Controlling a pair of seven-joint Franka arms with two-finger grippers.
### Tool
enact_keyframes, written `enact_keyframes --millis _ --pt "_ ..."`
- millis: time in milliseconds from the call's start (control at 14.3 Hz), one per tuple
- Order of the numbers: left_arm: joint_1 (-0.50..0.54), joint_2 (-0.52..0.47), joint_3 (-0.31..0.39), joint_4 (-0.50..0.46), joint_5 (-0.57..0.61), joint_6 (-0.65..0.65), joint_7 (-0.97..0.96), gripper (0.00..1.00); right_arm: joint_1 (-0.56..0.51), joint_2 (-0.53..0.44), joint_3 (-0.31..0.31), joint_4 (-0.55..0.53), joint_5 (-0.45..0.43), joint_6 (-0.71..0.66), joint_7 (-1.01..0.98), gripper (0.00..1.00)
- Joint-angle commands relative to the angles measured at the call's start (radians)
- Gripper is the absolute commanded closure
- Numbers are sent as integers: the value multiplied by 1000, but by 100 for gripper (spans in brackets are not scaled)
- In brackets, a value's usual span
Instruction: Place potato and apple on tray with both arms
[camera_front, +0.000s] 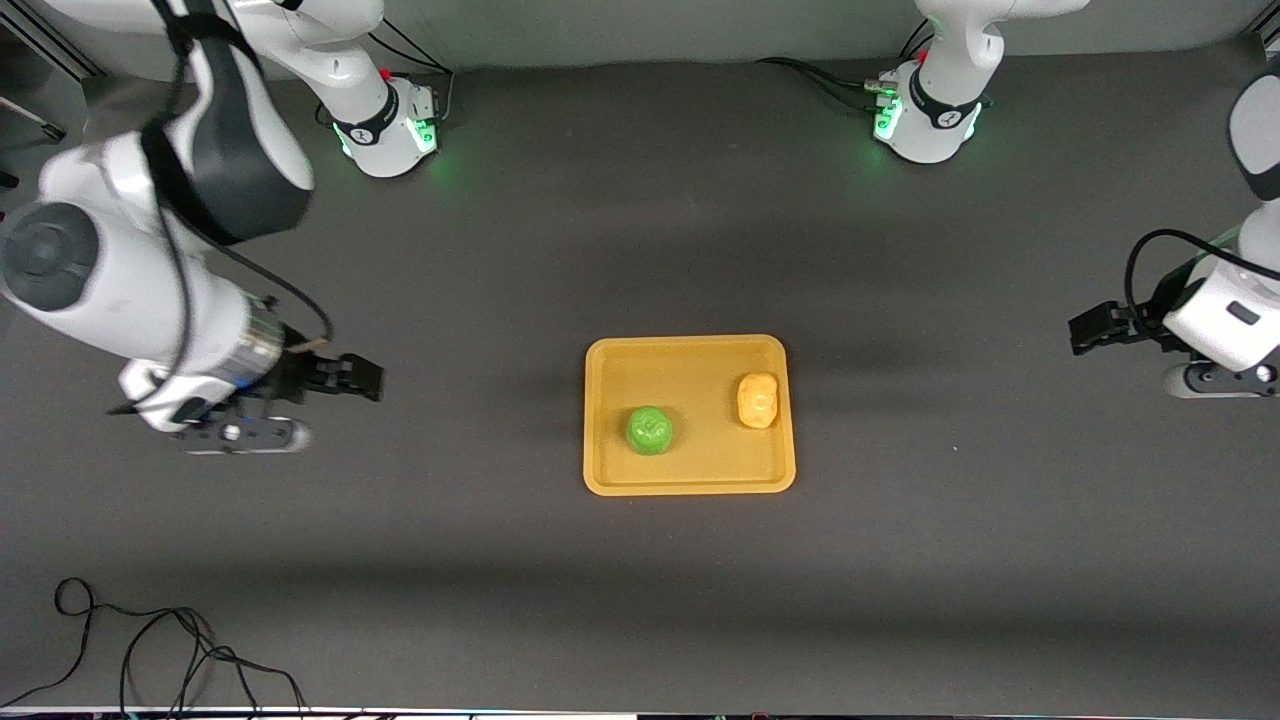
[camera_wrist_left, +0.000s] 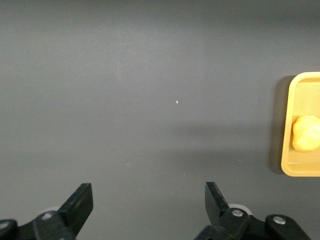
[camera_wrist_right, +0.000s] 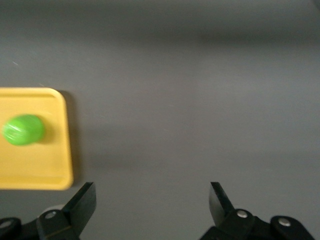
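The yellow-orange tray (camera_front: 610, 470) lies at the table's middle. The green apple (camera_front: 649, 430) sits on it toward the right arm's end, and the tan-yellow potato (camera_front: 757, 400) sits on it toward the left arm's end. My right gripper (camera_front: 368, 379) is open and empty over bare table near the right arm's end. My left gripper (camera_front: 1082, 331) is open and empty over bare table near the left arm's end. The left wrist view shows the tray's edge (camera_wrist_left: 286, 125) with the potato (camera_wrist_left: 306, 133). The right wrist view shows the tray (camera_wrist_right: 50, 165) with the apple (camera_wrist_right: 22, 130).
A black cable (camera_front: 150, 650) lies coiled on the table near the front camera at the right arm's end. The arms' white bases (camera_front: 395, 125) (camera_front: 925, 115) stand along the edge farthest from the front camera.
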Motion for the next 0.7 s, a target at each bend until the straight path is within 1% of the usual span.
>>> enact_keyframes --millis 0,70,209,279,419,488,628 --pt "19 -48 5 -16 -23 -29 65 0 14 -223 -95 -236 20 21 -76 0" --pt "19 -56 7 -13 -23 -42 65 0 13 -243 -112 -257 20 23 -84 0" --pt "13 -75 2 -16 -23 -87 70 0 7 -237 -119 -254 18 21 -98 0" --pt "7 -80 -1 -15 -18 -111 72 0 5 -242 -140 -249 18 15 -100 0" --pt "5 -91 -4 -15 -41 -103 72 0 5 -251 -171 -240 20 -22 -157 0" --pt "-1 -89 -6 -13 -50 -93 64 0 5 -251 -198 -238 20 -25 -167 0" --pt "-18 -91 -13 -12 -40 -80 52 0 5 -250 -208 -238 26 -24 -166 0"
